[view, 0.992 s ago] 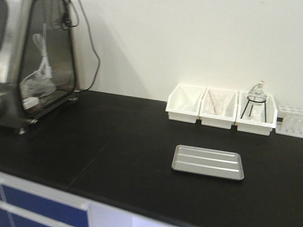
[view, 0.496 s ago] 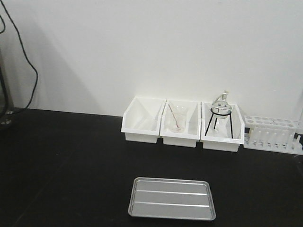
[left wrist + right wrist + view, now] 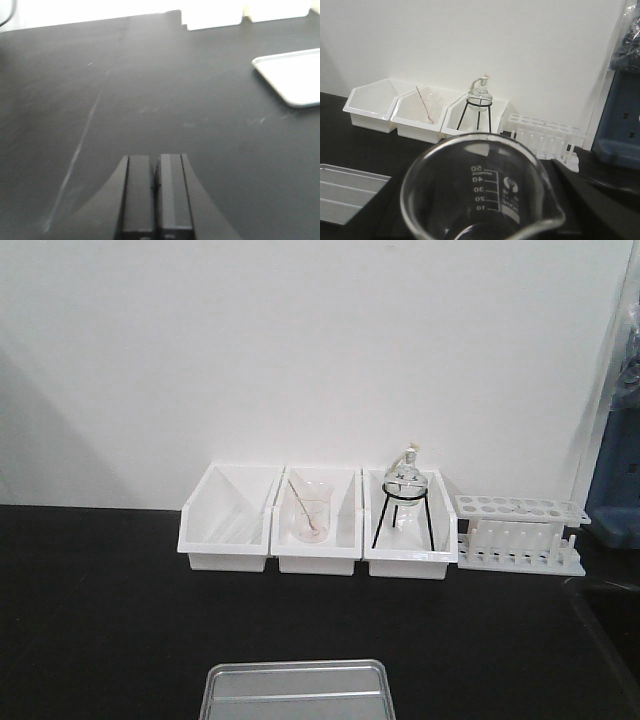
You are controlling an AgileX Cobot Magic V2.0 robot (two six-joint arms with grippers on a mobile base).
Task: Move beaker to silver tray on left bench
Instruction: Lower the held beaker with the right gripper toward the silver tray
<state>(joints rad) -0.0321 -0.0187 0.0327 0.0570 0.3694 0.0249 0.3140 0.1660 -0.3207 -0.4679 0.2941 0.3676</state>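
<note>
The right tool is carrying the small clear glass beaker with the printed scale up off the matte black bench. The glass is filling the near half of the right wrist view, and the dark shapes hugging both its sides look to me like fingers pinching it. The shallow shiny silver metal tray is lying lower and to the left of the beaker, at the near side of the bench. The left tool is hanging over bare bench with its fingers pressed together and the tray off to its right, so it isn't getting in the way.

My take: I'd be swinging left slowly with the beaker upright, centring it over the tray's flat middle rather than the raised rim. Then I'd be lowering until the base is sitting flat before letting go. Thin glass on metal, so no dropping.
</note>
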